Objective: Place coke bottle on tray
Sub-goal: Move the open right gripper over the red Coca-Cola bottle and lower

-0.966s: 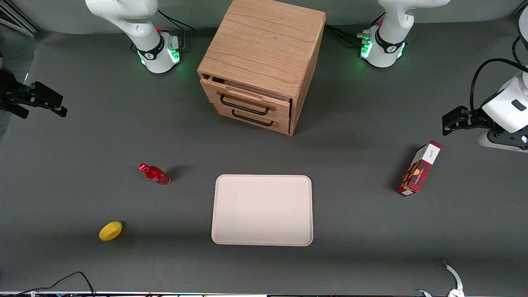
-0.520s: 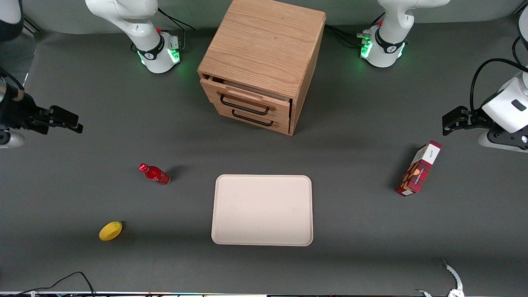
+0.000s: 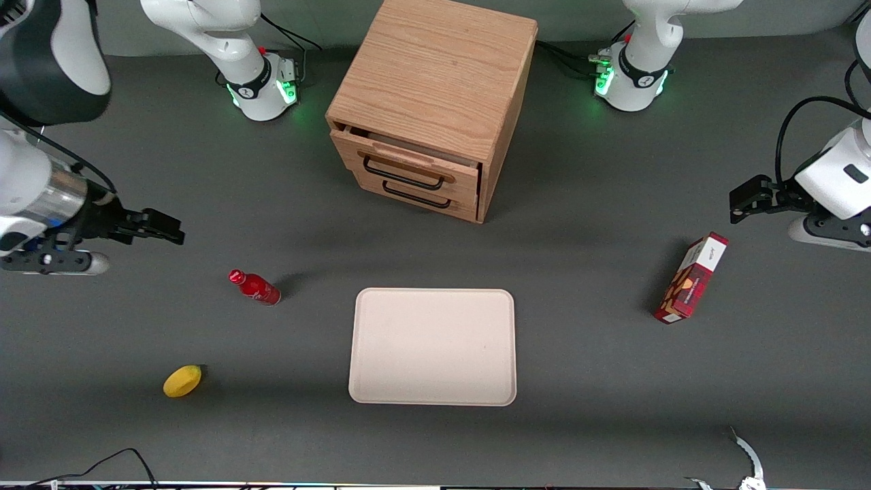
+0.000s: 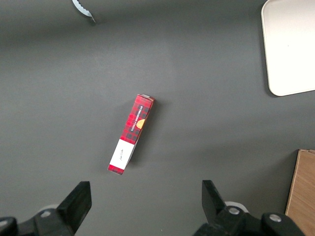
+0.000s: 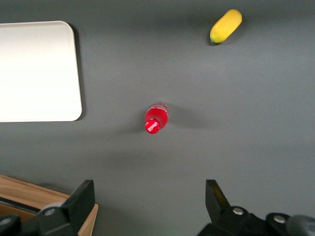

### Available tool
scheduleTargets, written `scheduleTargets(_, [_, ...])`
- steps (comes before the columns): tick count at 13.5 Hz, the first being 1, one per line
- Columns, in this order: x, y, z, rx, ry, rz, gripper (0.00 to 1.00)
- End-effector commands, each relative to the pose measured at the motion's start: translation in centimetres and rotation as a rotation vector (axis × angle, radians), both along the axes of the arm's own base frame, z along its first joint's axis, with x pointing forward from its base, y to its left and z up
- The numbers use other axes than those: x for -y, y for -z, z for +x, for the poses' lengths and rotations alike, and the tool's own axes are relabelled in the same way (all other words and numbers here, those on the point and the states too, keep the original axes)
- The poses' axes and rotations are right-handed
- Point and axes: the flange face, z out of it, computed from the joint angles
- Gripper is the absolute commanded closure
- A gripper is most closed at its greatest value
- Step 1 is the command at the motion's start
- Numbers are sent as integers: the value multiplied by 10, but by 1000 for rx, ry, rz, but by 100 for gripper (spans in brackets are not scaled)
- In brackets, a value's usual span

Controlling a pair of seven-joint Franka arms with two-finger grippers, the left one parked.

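Dark grey matting covers the whole table, and out on it stands the coke bottle (image 3: pixel 255 287) — upright on its base, free of any grip, on the working arm's side of the tray (image 3: pixel 433 346) and clearly apart from it. A yellow lemon (image 3: pixel 182 381) lies nearer the front camera than the bottle; the wooden drawer cabinet (image 3: pixel 431 109) sits farther off, and a red carton (image 3: pixel 690 278) lies toward the parked arm's end.

Small, glossy, rigid — that bottle looks light but slick, and top-heavy enough to tip if nudged. My call: take it around the body just below the narrow neck, squeezing squarely across it.

Now the arm. It reaches in high from the working arm's end, the gripper (image 3: pixel 171 231) pointing almost straight down, well short of the bottle. In the right wrist view the gripper (image 5: pixel 150 206) has its fingers spread wide, nothing between them, the red cap showing ahead of the gap.
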Motion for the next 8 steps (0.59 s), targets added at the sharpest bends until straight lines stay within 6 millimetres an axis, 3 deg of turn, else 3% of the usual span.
scheduleTargets(1, [-10,22,-19,36,24,11,1])
scheduleTargets(8, [-13,79,-29,113,35,7,1])
